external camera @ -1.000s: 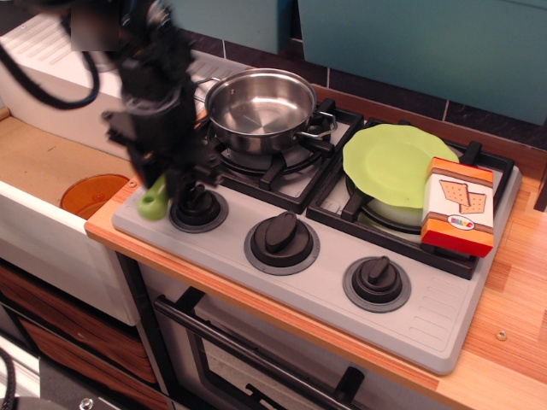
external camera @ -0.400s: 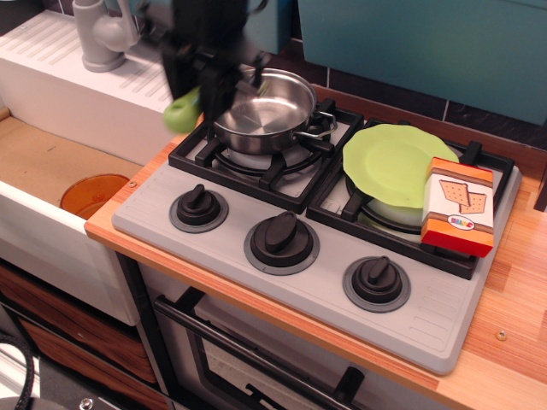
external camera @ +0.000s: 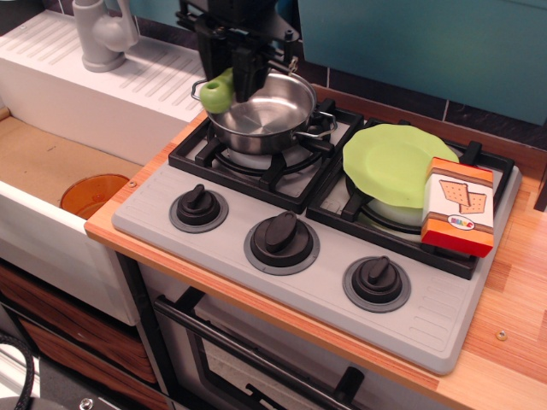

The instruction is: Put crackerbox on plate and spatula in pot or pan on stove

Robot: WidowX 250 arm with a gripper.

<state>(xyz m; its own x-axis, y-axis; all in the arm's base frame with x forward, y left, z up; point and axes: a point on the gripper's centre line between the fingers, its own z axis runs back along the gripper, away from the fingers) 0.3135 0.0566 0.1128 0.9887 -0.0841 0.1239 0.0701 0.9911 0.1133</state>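
Note:
The steel pot sits on the back left burner of the grey stove. My black gripper hangs over the pot's left rim, shut on the spatula. Its lime-green handle sticks out to the left; the blade is hidden behind the fingers. The lime-green plate lies tilted on the right burner. The crackerbox stands on the plate's right edge and the grate, cracker pictures facing up.
Three black knobs line the stove's front. An orange-brown disc lies in the sink at left. A grey tap stands on the white drainboard. The wooden counter runs along the right.
My gripper lifted the spatula from the stove's front left knob area and carried it back and right, to above the pot's left rim.

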